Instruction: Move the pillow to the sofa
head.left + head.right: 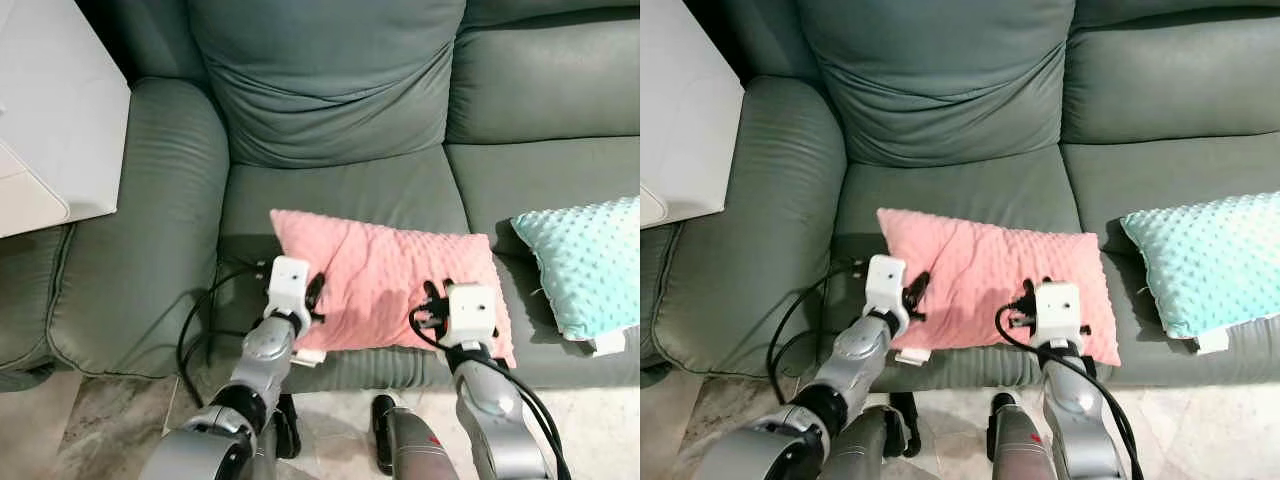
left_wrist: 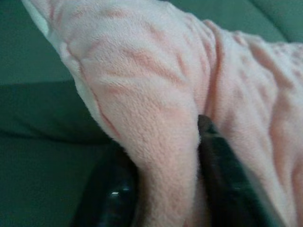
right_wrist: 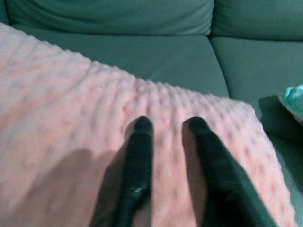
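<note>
With the pillow [image 1: 385, 275] on the sofa [image 1: 340, 190], left gripper [image 2: 163, 189] pinched its edge, right gripper [image 3: 168, 156] lay parted on top; releasing seemed next.

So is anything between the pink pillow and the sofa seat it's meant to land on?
Nothing visible. The pink pillow already lies on the sofa seat, left gripper pinching a fold, right gripper against its top.

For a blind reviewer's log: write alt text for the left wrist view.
The left gripper pinches a fold of the pink dimpled plush pillow between its two black fingers. Behind the pillow lies the grey-green sofa seat.
</note>
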`<state>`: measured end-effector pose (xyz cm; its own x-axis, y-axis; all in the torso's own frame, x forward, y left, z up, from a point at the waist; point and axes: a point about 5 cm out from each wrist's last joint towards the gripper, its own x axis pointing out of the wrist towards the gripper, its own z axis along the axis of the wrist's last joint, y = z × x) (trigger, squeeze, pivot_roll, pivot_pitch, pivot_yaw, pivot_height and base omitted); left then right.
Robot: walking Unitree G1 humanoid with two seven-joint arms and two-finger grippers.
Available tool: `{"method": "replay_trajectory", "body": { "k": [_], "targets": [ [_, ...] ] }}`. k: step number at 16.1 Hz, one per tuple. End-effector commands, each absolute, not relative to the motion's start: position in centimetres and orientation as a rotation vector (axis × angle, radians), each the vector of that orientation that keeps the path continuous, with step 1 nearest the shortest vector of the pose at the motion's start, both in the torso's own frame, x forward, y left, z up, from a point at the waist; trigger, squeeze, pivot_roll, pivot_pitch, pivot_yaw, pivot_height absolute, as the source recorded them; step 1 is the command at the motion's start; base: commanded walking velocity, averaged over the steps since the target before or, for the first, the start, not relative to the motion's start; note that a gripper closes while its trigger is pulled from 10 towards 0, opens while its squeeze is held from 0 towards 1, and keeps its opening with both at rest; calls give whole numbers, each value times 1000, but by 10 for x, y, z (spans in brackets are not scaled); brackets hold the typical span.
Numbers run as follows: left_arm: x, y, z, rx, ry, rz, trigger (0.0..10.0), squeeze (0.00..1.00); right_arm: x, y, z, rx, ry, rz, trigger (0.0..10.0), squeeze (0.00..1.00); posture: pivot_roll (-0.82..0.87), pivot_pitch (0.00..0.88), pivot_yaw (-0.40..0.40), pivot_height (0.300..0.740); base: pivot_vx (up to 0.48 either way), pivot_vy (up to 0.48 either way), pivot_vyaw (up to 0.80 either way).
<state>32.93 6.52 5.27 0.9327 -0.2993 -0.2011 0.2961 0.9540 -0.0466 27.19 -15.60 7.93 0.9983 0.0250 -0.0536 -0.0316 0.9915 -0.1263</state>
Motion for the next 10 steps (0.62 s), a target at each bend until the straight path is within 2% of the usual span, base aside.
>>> {"method": "replay_trajectory", "body": {
  "k": [1,5,10],
  "targets": [
    [321,70,40,-3,249,-289,10000,1000,264,-155,67,-117,98,36,10000,1000,-140,421,102,740,0,0,0],
    [318,80,35,11,249,-244,10000,1000,264,-155,68,-118,98,43,10000,1000,-138,421,95,740,0,0,0],
    [319,106,33,43,242,-162,10000,1000,265,-156,74,-114,88,45,10000,1000,-137,415,89,740,0,0,0]
  ]
}}
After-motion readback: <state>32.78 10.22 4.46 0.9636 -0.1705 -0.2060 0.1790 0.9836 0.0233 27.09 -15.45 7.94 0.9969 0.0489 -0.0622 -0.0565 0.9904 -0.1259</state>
